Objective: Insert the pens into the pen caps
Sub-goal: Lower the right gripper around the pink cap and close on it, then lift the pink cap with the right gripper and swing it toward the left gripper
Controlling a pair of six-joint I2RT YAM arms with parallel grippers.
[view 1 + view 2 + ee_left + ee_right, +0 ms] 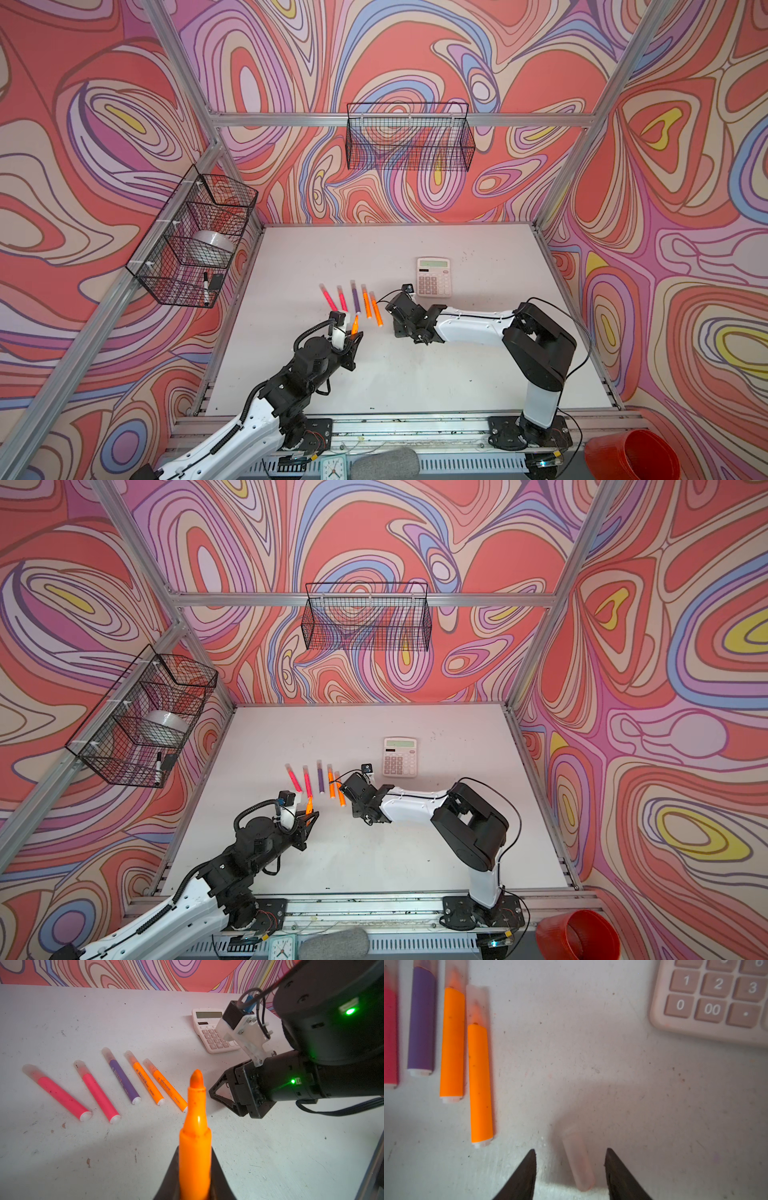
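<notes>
Pen cap (578, 1162) lies loose on the worktop (612, 1084) between the spread jaws of the right hand (570, 1150); likely light, slippery, thin-walled: grip mid-length, gently. Left hand (195, 1169) pinches the uncapped orange pen (195, 1113) by its barrel

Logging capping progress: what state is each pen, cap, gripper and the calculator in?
row of five pens: capped, lying flat.
held orange pen: uncapped, tip bare.
loose cap: lying on the table, ungripped.
left gripper: shut on the held orange pen.
right gripper: open, straddling the loose cap.
calculator: display blank.
</notes>
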